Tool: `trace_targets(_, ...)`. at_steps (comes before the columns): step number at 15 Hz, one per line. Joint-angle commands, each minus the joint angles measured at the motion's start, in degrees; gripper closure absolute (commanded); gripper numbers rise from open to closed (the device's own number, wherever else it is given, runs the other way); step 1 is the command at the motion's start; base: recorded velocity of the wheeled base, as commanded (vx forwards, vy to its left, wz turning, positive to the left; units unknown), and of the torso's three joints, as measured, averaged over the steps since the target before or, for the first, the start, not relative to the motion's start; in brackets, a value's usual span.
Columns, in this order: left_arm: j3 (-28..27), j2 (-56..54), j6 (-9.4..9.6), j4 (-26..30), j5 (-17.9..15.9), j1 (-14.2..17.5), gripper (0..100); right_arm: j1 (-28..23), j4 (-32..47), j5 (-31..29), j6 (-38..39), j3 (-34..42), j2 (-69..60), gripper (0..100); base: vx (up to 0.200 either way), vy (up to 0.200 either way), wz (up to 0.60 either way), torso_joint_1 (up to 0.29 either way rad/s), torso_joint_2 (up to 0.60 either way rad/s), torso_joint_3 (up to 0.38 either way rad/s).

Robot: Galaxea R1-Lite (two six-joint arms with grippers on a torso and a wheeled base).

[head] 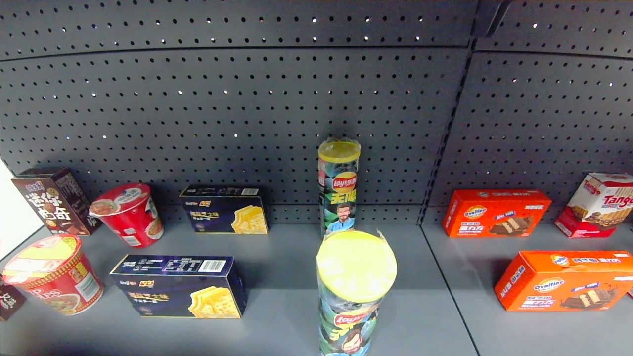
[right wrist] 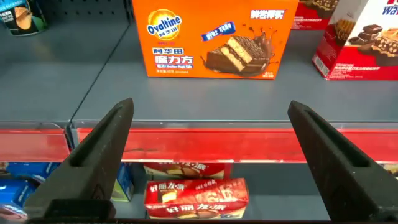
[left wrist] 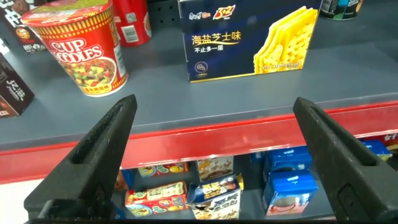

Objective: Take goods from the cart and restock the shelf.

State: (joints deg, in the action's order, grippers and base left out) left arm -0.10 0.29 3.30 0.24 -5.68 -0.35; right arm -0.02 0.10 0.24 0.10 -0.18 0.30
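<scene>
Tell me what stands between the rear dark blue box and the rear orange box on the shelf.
An upright chips can with a yellow lid stands between them, as the head view shows.

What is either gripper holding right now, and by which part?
Nothing. The left gripper and the right gripper both have open, empty jaws, in front of the shelf.

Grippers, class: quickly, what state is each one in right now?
Left gripper: open, fingers wide apart, holding nothing.
Right gripper: open, fingers wide apart, holding nothing.
</scene>
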Motion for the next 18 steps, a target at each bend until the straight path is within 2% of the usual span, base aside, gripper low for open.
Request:
trace_targets(1,0.0,0.0,0.12,0.0,-0.1,0.0,0,-0.1,0.0,0.1,-0.1,0.0,-0.3,0,0.0,0.0,0.0,0.0,0.0,0.0)
trace_targets(2,0.0,0.0,-0.32,0.0,0.0,0.0,0,-0.1,0.0,0.1,0.0,0.0,-0.3,0,0.0,0.0,0.0,0.0,0.0,0.0)
trace_targets(9,0.0,0.0,-0.14,0.0,0.0,0.0,0,0.0,0.0,0.2,-0.2,0.0,-0.3,0,0.0,0.0,0.0,0.0,0.0,0.0)
trace_targets(11,0.0,0.0,-0.14,0.0,0.0,0.0,0,0.0,0.0,0.1,0.0,0.0,-0.3,0,0.0,0.0,0.6,0.005,0.01,0.0)
trace_targets(18,0.0,0.0,0.04,0.0,-0.1,0.0,0,0.0,0.0,0.1,0.0,0.0,-0.3,0,0.0,0.0,0.0,0.0,0.0,0.0)
